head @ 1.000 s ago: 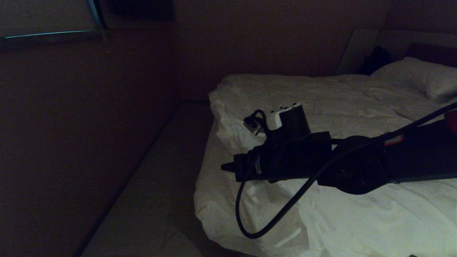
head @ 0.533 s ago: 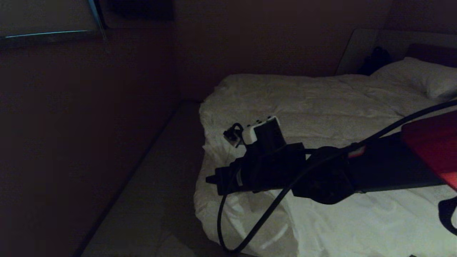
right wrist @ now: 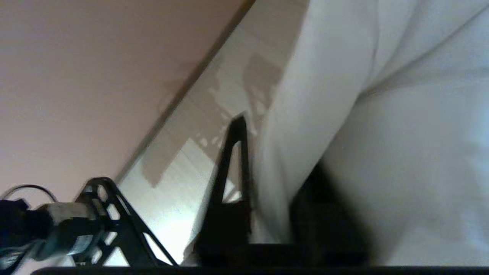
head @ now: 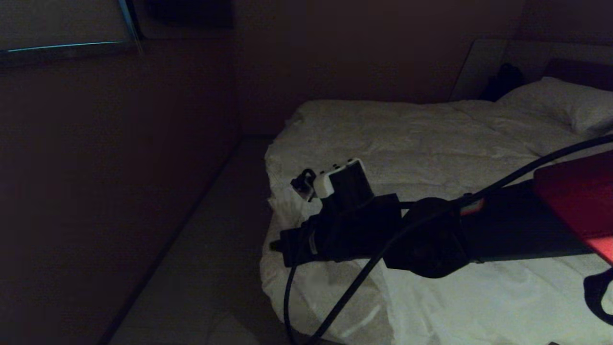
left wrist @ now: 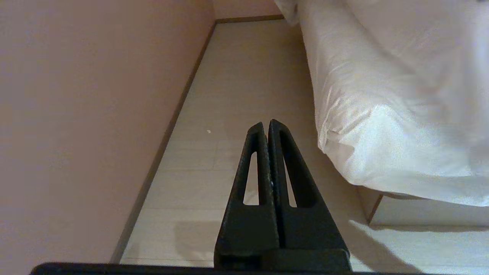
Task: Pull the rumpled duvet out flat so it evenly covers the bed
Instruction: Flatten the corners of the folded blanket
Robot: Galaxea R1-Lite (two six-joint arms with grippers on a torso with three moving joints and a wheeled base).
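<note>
Duvet (head: 431,143): white and creased, it fills the right half of the head view, from the pillow at the upper right down to the lower right, and hangs over the bed's left edge.
Bed (left wrist: 397,214): my left wrist view shows its pale base frame under the hanging cloth at the lower right of that frame.
Right gripper (head: 278,247): my right arm reaches in from the right of the head view and ends at the duvet's left edge, centre of the frame. In my right wrist view one dark finger (right wrist: 233,160) stands clear against the floor, with duvet cloth (right wrist: 382,133) pressed beside it; the other finger is lost behind the cloth. These jaws are slightly parted; I cannot tell whether they are opening or gripping.
Left gripper (left wrist: 267,126): high over the floor (left wrist: 237,76), left of the bed, in the lower centre of my left wrist view. Its jaws are pressed together, holding nothing.
Pillow (head: 565,103): upper right of the head view.
Wall (left wrist: 76,114): left side of my left wrist view.
</note>
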